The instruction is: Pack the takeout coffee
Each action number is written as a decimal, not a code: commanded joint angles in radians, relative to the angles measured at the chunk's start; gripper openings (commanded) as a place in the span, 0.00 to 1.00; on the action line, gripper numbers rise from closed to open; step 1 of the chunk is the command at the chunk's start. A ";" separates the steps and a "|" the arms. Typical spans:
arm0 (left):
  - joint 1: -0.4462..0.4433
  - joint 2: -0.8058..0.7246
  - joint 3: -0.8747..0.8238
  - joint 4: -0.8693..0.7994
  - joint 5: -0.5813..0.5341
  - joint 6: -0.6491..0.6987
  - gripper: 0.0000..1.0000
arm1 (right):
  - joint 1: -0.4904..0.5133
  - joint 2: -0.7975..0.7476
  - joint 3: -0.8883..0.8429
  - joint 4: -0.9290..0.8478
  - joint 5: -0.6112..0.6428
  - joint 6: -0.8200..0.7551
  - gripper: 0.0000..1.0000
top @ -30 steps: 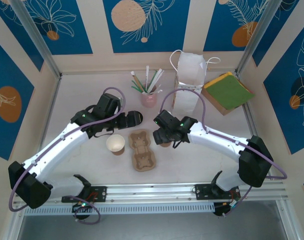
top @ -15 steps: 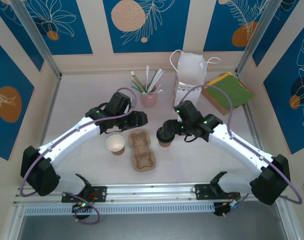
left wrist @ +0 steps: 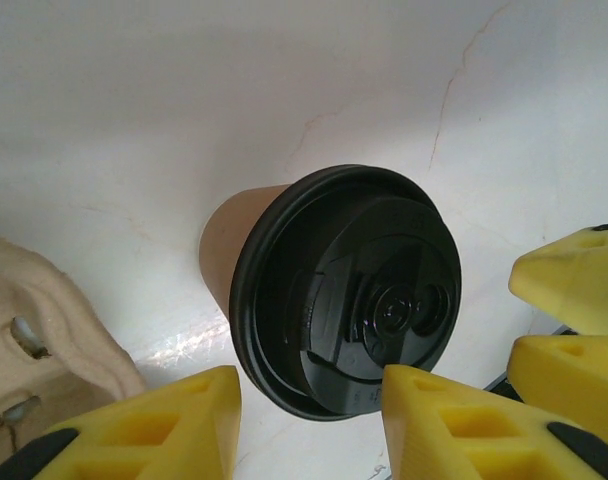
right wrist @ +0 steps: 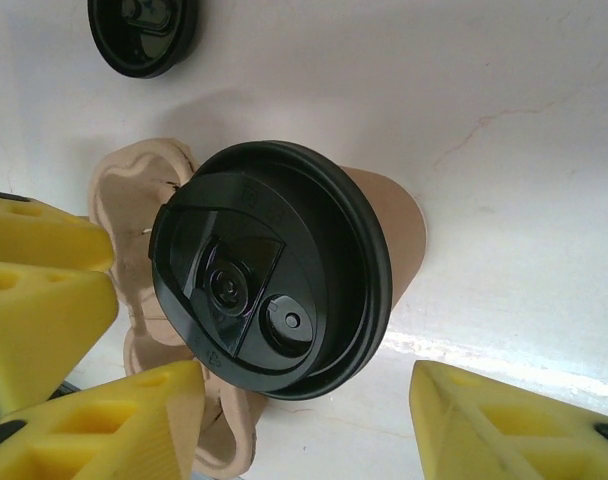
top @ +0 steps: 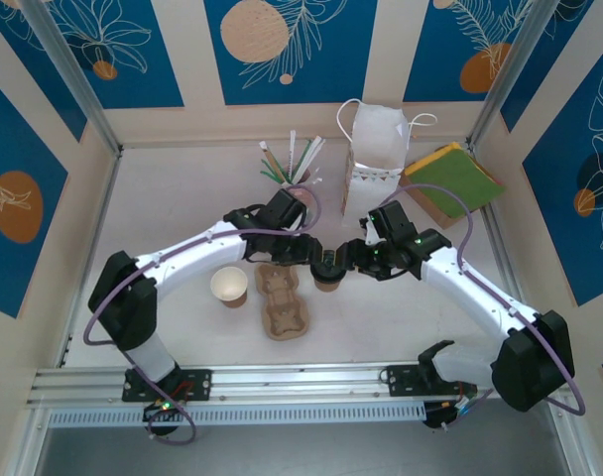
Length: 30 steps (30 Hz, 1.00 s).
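The takeout coffee [top: 328, 271], a brown paper cup with a black lid, stands upright on the white table just right of the pulp cup tray [top: 282, 299]. The left gripper [top: 309, 253] hangs open at its left, the right gripper [top: 349, 256] open at its right. In the left wrist view the takeout coffee [left wrist: 344, 290] sits just beyond the open left gripper [left wrist: 309, 425], whose yellow fingers [left wrist: 154, 430] stay clear of it. In the right wrist view the takeout coffee [right wrist: 269, 270] lies ahead of the open right gripper [right wrist: 304, 425], with the tray [right wrist: 134, 190] behind.
A lidless brown cup [top: 229, 286] stands left of the tray. A loose black lid [right wrist: 142, 35] lies on the table beyond the tray. A white paper bag [top: 376, 149], a pink cup of straws [top: 295, 193] and green napkins on a box [top: 450, 178] line the back.
The left arm has swung right, bringing its gripper up to the coffee cup and covering the loose lid. The right gripper has shifted slightly right.
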 commanded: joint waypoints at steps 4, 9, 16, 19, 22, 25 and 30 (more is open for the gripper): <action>-0.006 0.035 0.037 -0.021 0.019 0.031 0.36 | -0.026 0.029 -0.022 0.025 -0.074 0.009 0.56; -0.006 0.055 0.040 -0.007 0.042 0.031 0.31 | -0.031 0.057 -0.020 0.027 -0.083 0.003 0.53; -0.007 0.073 0.039 -0.018 0.037 0.035 0.27 | -0.033 0.094 -0.021 0.033 -0.089 -0.011 0.45; -0.008 0.081 0.037 -0.018 0.040 0.035 0.27 | -0.032 0.106 -0.026 0.034 -0.091 -0.015 0.44; -0.009 0.083 0.034 -0.023 0.036 0.037 0.26 | -0.032 0.110 -0.032 0.033 -0.084 -0.018 0.43; -0.010 0.086 0.031 -0.026 0.036 0.038 0.26 | -0.033 0.113 -0.039 0.028 -0.077 -0.021 0.42; -0.009 0.095 0.035 -0.030 0.035 0.040 0.26 | -0.036 0.122 -0.059 0.023 -0.060 -0.020 0.37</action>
